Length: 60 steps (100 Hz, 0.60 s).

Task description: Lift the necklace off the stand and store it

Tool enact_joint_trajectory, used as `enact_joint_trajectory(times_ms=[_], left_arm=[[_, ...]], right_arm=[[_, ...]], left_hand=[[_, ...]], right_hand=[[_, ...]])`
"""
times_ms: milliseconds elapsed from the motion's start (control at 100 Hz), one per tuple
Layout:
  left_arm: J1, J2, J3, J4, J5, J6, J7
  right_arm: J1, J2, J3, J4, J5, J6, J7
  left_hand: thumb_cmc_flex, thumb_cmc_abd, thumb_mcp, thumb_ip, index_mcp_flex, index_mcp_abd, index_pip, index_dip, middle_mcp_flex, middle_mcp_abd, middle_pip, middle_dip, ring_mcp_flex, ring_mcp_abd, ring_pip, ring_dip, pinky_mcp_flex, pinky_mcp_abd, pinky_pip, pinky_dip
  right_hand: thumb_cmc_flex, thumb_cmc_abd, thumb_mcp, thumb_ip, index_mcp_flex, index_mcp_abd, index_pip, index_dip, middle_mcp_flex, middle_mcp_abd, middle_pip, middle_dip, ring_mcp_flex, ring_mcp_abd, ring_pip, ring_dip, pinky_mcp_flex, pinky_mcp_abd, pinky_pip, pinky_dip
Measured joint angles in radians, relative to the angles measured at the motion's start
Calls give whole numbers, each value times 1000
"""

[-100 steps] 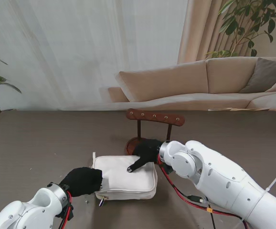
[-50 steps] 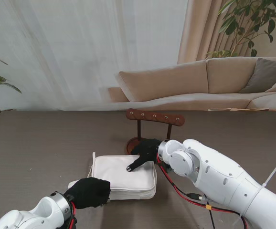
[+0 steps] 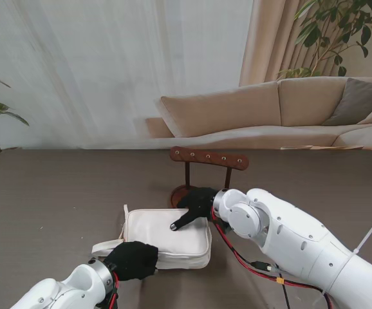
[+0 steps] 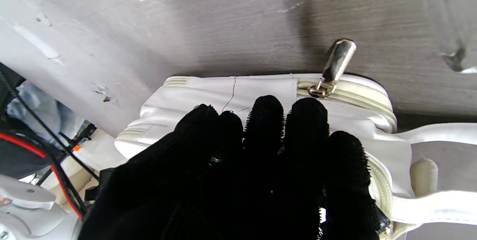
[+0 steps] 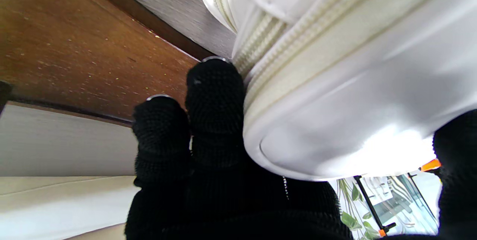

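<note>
The white zip pouch (image 3: 167,238) lies flat on the table in front of the wooden necklace stand (image 3: 208,158). I see no necklace on the stand's bar. My right hand (image 3: 195,205) is shut on the pouch's far right corner, with one finger (image 3: 175,226) lying on top and the thumb (image 5: 456,165) across from the other fingers (image 5: 216,94). A thin chain-like line (image 5: 285,188) shows by that palm, too small to tell what it is. My left hand (image 3: 133,259) covers the pouch's near left corner, fingers (image 4: 268,128) together and curled over its top. The metal zip pull (image 4: 337,61) sticks out just past those fingertips, untouched.
The pouch's white strap (image 3: 105,246) trails out on the table to the left of my left hand. The stand's round wooden base (image 3: 181,193) sits right behind the pouch, touching my right hand's side. Red and black cables (image 3: 250,267) hang beneath my right forearm.
My left hand has slid to the right along the pouch's near edge, uncovering the strap on the left. The right hand and the pouch have stayed in place.
</note>
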Motion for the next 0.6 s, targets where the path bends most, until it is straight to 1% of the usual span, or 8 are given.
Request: enact_joint_trajectory(times_ms=[60, 200, 280, 360, 460, 500, 550, 600], left_arm=[[-4, -2, 6, 10, 27, -2, 15], [-6, -12, 8, 24, 69, -3, 41], [-12, -16, 13, 46, 66, -3, 85], [-27, -21, 18, 73, 65, -4, 118], [-49, -25, 22, 97, 74, -9, 127], [-57, -26, 22, 105, 79, -9, 131], [-66, -26, 20, 114, 86, -10, 137], [-73, -27, 16, 122, 90, -10, 142]], right_arm=[[-2, 0, 2, -1, 1, -1, 5], [-2, 5, 7, -7, 12, -6, 27], [-2, 9, 10, -12, 24, -6, 44], [-5, 14, 18, -20, 38, -5, 62], [-20, 22, 38, -34, 54, -4, 79], [-28, 26, 47, -42, 60, -4, 87], [-37, 32, 57, -51, 67, -7, 96], [-46, 37, 66, -59, 74, -12, 106]], left_hand=[[0, 0, 0, 0, 0, -8, 0, 0, 0, -9, -15, -30, 1, 0, -31, -16, 4, -7, 0, -12], [-2, -1, -1, -1, 2, -26, 0, -1, 2, -29, -41, -104, 2, -1, -44, -36, 4, -32, 1, -34], [-13, -3, -1, -1, 21, -39, 0, -4, 11, -33, -44, -153, 2, -4, -57, -47, 4, -43, -10, -50], [-15, -4, -1, -2, 29, -46, -3, -9, 12, -37, -52, -201, -5, -4, -79, -59, -6, -56, -23, -65], [-24, -6, -1, -2, 42, -60, -9, -11, 12, -37, -60, -217, -25, -5, -103, -62, -22, -71, -70, -71], [-25, -6, -1, -3, 44, -62, -10, -12, 12, -37, -65, -218, -35, -5, -117, -62, -32, -75, -98, -74], [-29, -7, -1, -3, 48, -66, -10, -12, 10, -37, -69, -220, -49, -4, -124, -63, -36, -80, -130, -76], [-30, -15, -1, -3, 54, -70, -11, -13, 6, -37, -69, -229, -58, 1, -142, -63, -39, -80, -155, -77]], right_hand=[[1, 9, 0, 0, 1, 2, 1, -9, 0, 0, 0, 0, 0, 1, 3, 0, 0, 0, 0, 0], [18, 40, 0, 2, 20, 21, 1, -12, -1, 4, -15, 0, 0, 12, 3, 0, 0, 0, 0, 0], [28, 53, 1, 20, 21, 53, 1, -12, -1, 19, -18, 0, 0, 20, 5, -4, 0, 0, 0, 0], [52, 64, 1, 21, 30, 80, 1, -13, -1, 25, -18, -2, 0, 20, 8, -8, 0, 0, 0, 0], [79, 64, 2, 32, 30, 130, 1, -13, -1, 35, -18, -4, 0, 21, 12, -8, 0, 0, 0, 0], [82, 64, 4, 52, 30, 151, 1, -10, -1, 35, -18, -4, 0, 21, 15, -8, 0, 0, 0, 0], [91, 65, 5, 61, 30, 172, 1, -10, 0, 35, -18, -4, 0, 17, 18, -8, 0, 0, 0, 0], [103, 65, 6, 62, 30, 193, 1, 2, 3, 35, -15, -5, 0, 11, 20, -8, 0, 0, 0, 0]])
